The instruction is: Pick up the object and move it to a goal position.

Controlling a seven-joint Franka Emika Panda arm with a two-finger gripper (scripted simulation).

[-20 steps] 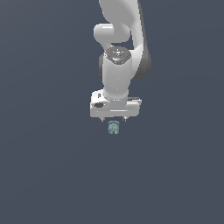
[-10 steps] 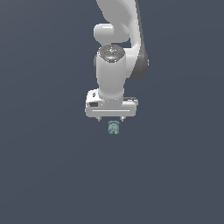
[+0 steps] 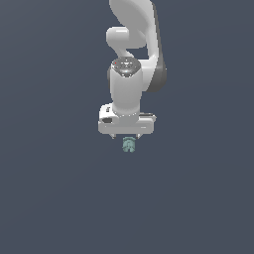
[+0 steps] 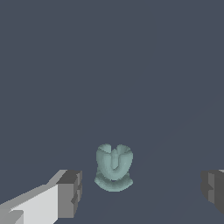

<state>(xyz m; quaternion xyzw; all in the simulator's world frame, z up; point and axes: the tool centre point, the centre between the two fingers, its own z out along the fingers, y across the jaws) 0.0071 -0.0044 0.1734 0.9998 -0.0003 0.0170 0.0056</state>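
Hand above the small teal object

The hand (image 3: 128, 137) sits at the exterior view's centre, fingers (image 4: 70, 192) spread wide apart, gripping nothing. The teal object (image 4: 113, 167) lies between them, touching neither, just below the hand (image 3: 129, 145).

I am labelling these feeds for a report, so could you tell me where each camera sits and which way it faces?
Exterior view: off the arm, facing it; shows the arm, the gripper and the object below it.
Wrist view: on the wrist, looking past the open gripper's fingertips at the object.
Shared: object and gripper.
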